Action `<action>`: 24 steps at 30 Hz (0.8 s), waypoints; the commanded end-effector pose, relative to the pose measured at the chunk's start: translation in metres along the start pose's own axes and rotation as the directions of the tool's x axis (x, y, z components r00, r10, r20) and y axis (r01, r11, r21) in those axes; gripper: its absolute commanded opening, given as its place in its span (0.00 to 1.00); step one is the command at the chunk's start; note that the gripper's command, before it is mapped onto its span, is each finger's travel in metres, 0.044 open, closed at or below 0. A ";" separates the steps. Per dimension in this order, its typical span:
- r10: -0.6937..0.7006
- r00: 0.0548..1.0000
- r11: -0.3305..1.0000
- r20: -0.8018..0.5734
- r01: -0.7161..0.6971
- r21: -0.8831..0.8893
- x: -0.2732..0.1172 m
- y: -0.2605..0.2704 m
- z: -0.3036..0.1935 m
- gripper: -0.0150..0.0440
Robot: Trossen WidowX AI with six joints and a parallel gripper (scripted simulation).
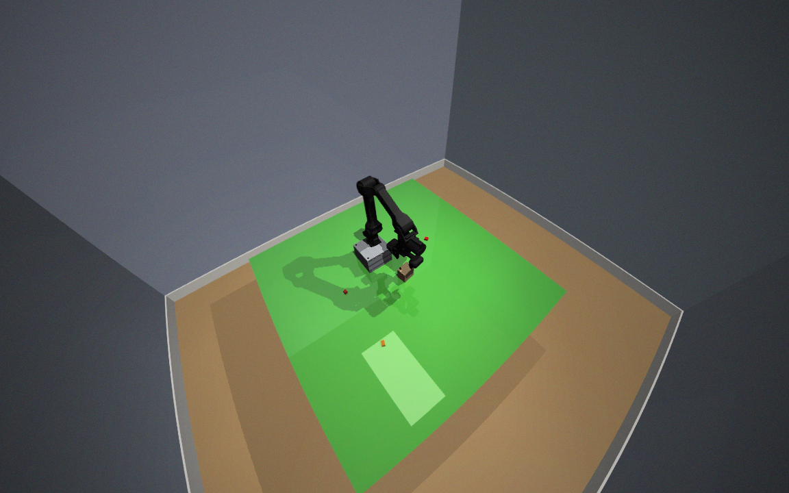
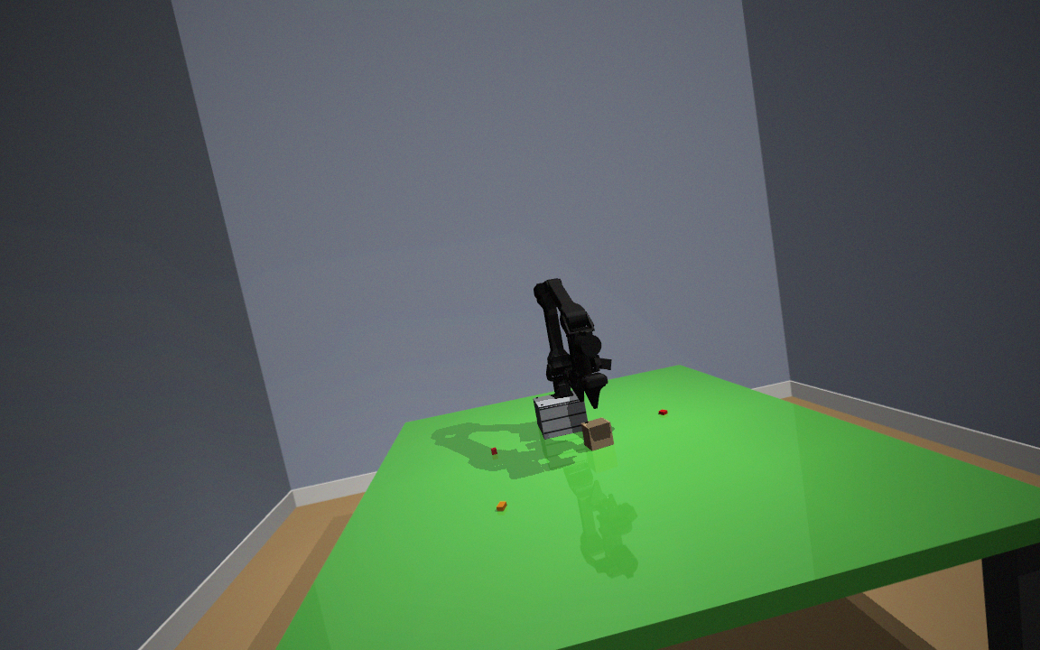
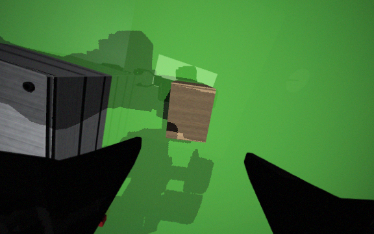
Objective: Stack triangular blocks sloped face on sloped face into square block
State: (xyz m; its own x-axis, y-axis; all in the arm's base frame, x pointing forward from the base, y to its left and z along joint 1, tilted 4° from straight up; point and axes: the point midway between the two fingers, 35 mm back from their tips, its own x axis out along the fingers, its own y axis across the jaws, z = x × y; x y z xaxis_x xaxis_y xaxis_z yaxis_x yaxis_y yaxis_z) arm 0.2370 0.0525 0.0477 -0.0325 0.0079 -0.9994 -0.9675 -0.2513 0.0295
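The two wooden triangular blocks sit together as one brown, box-shaped block [image 1: 405,272] [image 2: 598,433] [image 3: 191,112] on the green table [image 1: 483,281] [image 2: 750,501] [image 3: 320,130]. In the wrist view its top looks flat, with a thin pale line along the far edge. The sloped joint is too small or hidden to judge, and I cannot tell exactly how even the ends are. My gripper [image 3: 193,149] is wide open and empty. It is above the block, with the fingertips well apart on either side in the wrist view. In the exterior view a fingertip shows above the block with a gap.
The grey arm base [image 1: 372,252] [image 2: 561,418] [image 3: 80,110] stands close beside the block. One small red piece [image 1: 344,292] [image 2: 494,450] and another red piece [image 1: 426,238] [image 2: 663,412] lie on the table. A small orange piece [image 1: 382,343] [image 2: 501,506] lies farther from the base.
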 end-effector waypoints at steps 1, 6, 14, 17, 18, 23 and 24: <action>-0.004 1.000 1.000 -0.001 0.004 -0.004 -0.026 0.005 0.000 1.00; -0.026 1.000 1.000 -0.001 0.026 0.000 -0.022 -0.001 0.000 1.00; -0.026 1.000 1.000 -0.001 0.026 0.000 -0.022 -0.001 0.000 1.00; -0.026 1.000 1.000 -0.001 0.026 0.000 -0.022 -0.001 0.000 1.00; -0.026 1.000 1.000 -0.001 0.026 0.000 -0.022 -0.001 0.000 1.00; -0.026 1.000 1.000 -0.001 0.026 0.000 -0.022 -0.001 0.000 1.00; -0.026 1.000 1.000 -0.001 0.026 0.000 -0.022 -0.001 0.000 1.00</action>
State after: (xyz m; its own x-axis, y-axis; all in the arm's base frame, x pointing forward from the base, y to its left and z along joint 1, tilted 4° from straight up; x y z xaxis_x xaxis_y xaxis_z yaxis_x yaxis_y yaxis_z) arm 0.2378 0.0524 0.0694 -0.0102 0.0125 -0.9999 -0.9679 -0.2512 0.0068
